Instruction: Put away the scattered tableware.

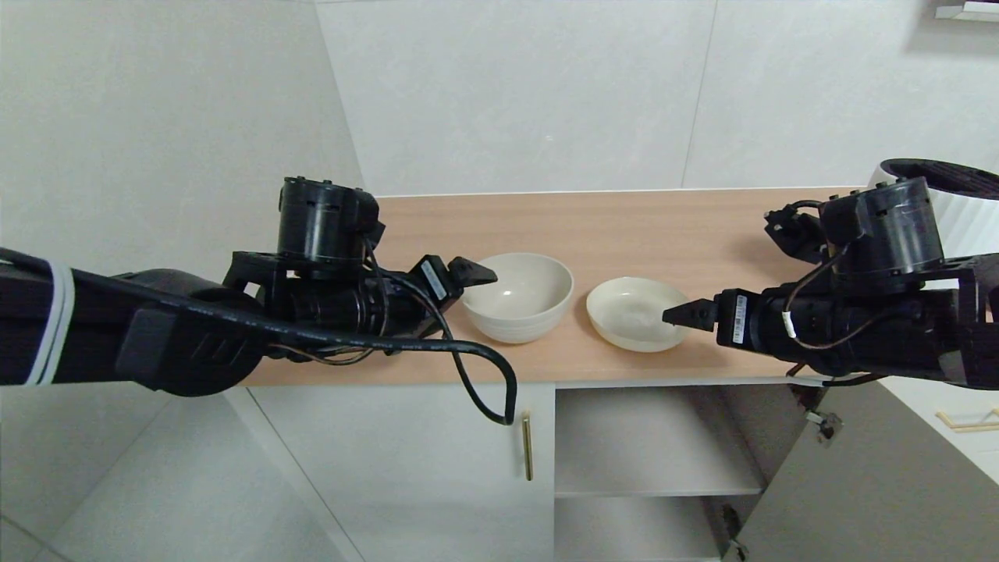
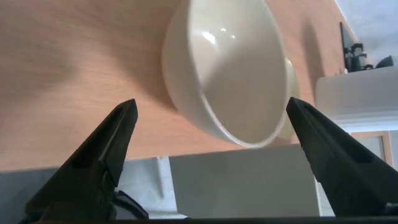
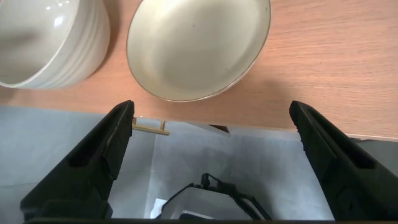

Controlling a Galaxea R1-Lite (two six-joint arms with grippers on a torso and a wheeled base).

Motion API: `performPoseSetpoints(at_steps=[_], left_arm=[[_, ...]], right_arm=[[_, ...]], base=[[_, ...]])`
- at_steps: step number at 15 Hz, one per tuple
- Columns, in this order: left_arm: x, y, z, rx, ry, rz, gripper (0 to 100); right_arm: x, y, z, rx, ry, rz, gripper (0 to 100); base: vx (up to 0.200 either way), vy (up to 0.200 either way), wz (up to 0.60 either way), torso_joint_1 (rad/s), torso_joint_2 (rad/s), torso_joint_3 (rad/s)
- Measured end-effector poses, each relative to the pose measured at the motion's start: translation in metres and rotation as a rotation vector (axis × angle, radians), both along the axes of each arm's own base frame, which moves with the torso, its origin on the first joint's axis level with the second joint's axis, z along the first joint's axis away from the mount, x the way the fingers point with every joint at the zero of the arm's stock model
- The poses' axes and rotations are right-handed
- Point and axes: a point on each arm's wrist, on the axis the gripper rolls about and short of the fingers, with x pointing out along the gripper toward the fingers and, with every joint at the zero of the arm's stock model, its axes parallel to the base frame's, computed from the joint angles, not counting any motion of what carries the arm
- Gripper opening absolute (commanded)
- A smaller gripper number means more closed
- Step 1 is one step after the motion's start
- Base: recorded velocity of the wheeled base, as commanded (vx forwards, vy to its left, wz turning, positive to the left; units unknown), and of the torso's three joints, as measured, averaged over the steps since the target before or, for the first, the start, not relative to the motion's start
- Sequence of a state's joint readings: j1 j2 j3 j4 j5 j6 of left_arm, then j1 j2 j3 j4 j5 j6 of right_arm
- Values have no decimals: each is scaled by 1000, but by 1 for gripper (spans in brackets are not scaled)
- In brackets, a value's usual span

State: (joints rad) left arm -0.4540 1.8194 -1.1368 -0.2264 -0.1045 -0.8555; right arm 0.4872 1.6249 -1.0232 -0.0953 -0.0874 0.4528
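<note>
The bowl sits upright at about the middle of the head view, its mouth facing up. It is round, so it has no long axis. It is deep, cream-coloured and glossy, with faint ribs around the outside. Just to its right, near but apart from it, a dish of the same cream colour also stands mouth up. It is round too, but shallower and wider-lipped. Both rest on a wooden counter, close to its front edge.

The left gripper comes in from the left of the frame with its tip at the bowl's left rim. In the left wrist view the gripper has its fingers spread wide with nothing between them.

The right gripper comes in from the right, its tip at the dish's right rim. In the right wrist view it is likewise spread wide and holds nothing.

Below the counter, a cabinet stands open in the lower middle of the frame, and a brass handle is on the closed door to its left.
</note>
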Motion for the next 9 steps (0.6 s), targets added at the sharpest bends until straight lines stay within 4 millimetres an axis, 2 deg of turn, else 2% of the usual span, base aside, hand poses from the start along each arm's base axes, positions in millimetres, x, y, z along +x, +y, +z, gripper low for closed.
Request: performPoseSetpoints(at_steps=[5,6,9], left_arm=[[7,-3,-11,12,25,1,100],[8,-4,-13,14,30,1,0],[9,-4,-15,18,35,1,0]], right_arm=[[1,1,-2,-4,4,0,100],[1,1,-2,-5,5,0,100],[1,1,-3,-8,6,0,100]], base=[[0,0,0,0,0,0],[0,0,0,0,0,0],[0,0,0,0,0,0]])
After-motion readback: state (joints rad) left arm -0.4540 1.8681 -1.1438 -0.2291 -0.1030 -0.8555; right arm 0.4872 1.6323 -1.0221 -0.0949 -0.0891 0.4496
